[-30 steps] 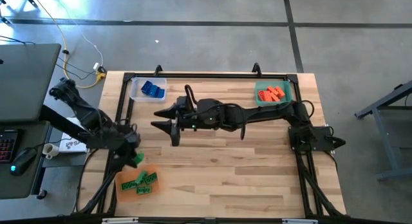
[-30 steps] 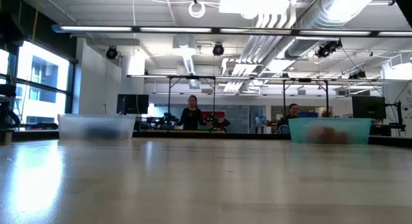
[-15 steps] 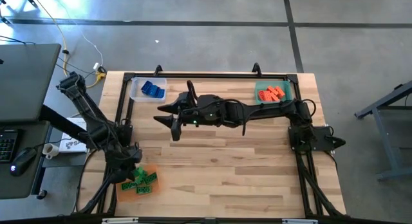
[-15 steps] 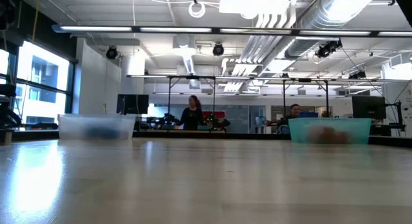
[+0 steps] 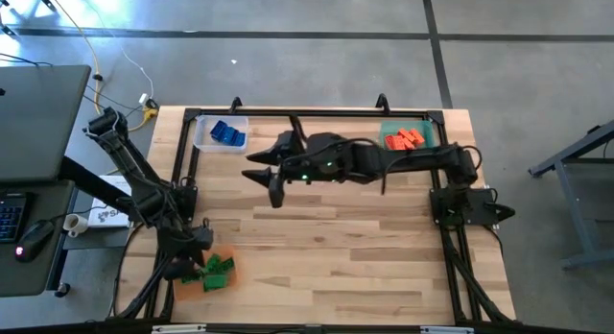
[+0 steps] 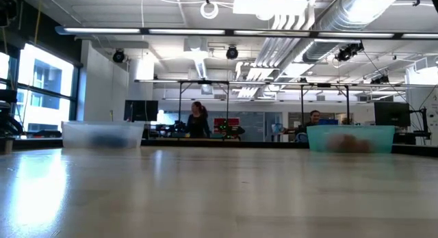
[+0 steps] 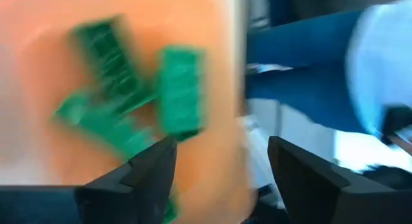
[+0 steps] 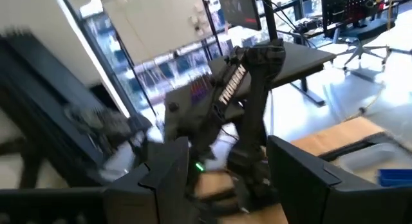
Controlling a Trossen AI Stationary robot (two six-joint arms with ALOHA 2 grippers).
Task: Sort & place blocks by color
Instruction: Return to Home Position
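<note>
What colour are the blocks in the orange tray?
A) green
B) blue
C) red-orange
A: the left wrist view looks right down on green blocks lying in a heap on the orange tray, and no block of another colour shows there.

Green blocks (image 5: 219,269) lie jumbled just before the left end effector (image 7: 219,150); blue blocks (image 5: 225,133) sit near the right end effector (image 8: 225,147), red-orange blocks (image 5: 406,139) well behind it.
</note>
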